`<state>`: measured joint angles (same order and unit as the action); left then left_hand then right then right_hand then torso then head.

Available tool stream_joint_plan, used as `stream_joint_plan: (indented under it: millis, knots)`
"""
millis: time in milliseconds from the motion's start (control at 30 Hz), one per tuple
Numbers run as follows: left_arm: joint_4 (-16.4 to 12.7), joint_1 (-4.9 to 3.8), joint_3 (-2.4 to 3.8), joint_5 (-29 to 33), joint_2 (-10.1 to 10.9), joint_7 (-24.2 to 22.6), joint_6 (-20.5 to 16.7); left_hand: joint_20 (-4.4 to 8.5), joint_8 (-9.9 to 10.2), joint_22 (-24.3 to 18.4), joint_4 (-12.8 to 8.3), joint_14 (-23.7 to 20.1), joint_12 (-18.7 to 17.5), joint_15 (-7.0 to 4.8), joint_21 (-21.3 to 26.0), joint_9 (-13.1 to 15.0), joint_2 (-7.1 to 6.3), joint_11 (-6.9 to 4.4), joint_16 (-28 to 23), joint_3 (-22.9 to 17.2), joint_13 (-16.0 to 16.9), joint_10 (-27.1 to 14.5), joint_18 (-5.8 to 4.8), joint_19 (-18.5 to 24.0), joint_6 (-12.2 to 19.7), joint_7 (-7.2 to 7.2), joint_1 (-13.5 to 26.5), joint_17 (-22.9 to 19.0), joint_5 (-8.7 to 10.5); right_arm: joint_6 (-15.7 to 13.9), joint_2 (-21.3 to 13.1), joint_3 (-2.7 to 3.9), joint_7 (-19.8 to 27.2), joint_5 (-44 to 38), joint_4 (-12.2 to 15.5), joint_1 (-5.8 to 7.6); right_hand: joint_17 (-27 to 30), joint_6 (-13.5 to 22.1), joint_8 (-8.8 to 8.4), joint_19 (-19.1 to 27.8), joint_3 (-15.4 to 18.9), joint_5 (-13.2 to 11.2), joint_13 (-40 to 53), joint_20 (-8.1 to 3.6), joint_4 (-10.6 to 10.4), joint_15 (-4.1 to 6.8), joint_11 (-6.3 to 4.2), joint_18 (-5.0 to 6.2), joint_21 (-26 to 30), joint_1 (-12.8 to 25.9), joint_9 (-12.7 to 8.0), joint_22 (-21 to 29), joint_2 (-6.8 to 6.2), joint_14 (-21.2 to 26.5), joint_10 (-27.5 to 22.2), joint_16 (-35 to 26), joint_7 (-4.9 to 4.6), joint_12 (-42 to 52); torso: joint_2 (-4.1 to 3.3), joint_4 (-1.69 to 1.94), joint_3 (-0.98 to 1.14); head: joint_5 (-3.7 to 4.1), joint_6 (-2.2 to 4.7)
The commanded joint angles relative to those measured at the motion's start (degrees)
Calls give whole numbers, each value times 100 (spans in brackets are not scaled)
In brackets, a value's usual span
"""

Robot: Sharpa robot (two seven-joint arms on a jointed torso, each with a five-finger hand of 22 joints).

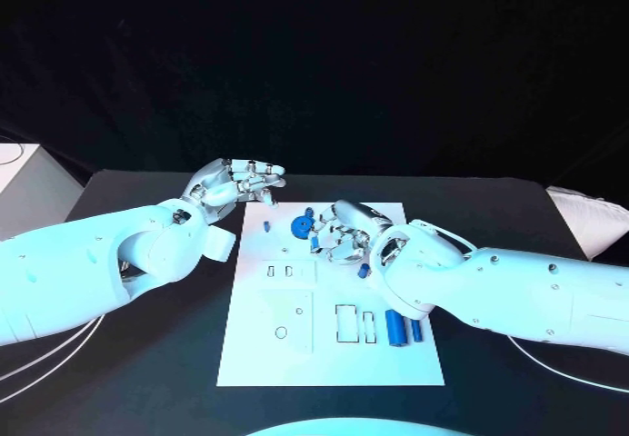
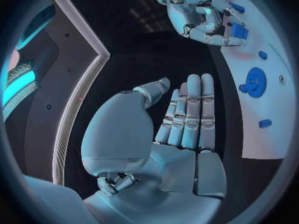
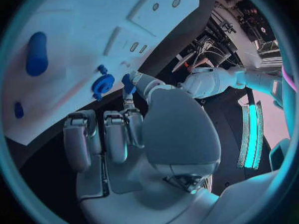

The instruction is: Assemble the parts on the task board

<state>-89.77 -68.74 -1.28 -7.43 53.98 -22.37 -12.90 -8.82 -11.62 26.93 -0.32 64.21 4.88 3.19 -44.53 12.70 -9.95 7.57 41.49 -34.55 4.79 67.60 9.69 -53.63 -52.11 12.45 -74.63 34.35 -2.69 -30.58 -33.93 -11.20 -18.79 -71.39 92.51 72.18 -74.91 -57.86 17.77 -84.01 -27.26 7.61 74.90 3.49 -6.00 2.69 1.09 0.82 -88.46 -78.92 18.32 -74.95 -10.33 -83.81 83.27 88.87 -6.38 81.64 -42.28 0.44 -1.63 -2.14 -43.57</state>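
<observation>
The round blue toothed gear sat on the far part of the flat white task board at mid-counter. Just right of it, the right hand pinched a small blue block over the board. The left hand hovered off the board's far-left corner above the black counter, fingers straight and holding nothing.

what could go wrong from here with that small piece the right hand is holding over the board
1. The right hand pinches a small blue part at its fingertips only, just beside the round blue gear; a slight slip could drop it or knock the gear.
2. The hand covers much of that spot on the white task board in the head view, so alignment may be hard to judge.
3. The left hand, open, hovers by the board's far left corner and could get in the way.
</observation>
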Motion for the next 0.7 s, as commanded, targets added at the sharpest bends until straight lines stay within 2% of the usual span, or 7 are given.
stream_joint_plan:
  millis: [33, 367, 700]
  knots:
    - [-7, -4, 3, -46, -26, 20, 21, 22, 5, 6, -37, 32, 31, -4, -31, 5, 51, -4, 28, 4, 5, 41, 78, 36, 17, -36, 22, -2, -20, -15, 131, -15, -515, -566, -35, -84, -1290, -51, 347, -535, 16, 6, 772, -30, -42, 18, -10, -45, -14, 100, 265, -1397, 1, -562, -9, -3, 99, -4, 17, 25, -25, -24, -49]
    - [-11, -5, 3, -48, -53, 27, 30, 24, 8, 13, -39, 38, 27, -6, -43, 4, 46, -3, 36, 7, 4, 28, 78, 36, 25, -37, 28, -1, -21, 56, 463, -36, -832, -1062, -212, -296, -1258, -26, 368, -524, 37, 11, 772, -31, -82, 19, -11, -38, 12, 198, 261, -1378, -46, -554, -5, -20, 99, -7, 11, 23, -21, -76, -115]
    - [4, -4, 2, -46, -78, 33, 52, 25, 10, 15, -40, 38, 24, -6, -47, 4, 45, -2, 37, 7, 3, 19, 78, 37, 29, -37, 29, -1, -21, 151, 599, -39, -981, -1360, -296, -362, -1254, -19, 383, -521, 49, 17, 781, -32, -104, 21, -13, -36, 20, 251, 259, -1372, -75, -553, 5, -23, 102, 2, 9, 11, -17, -109, -172]
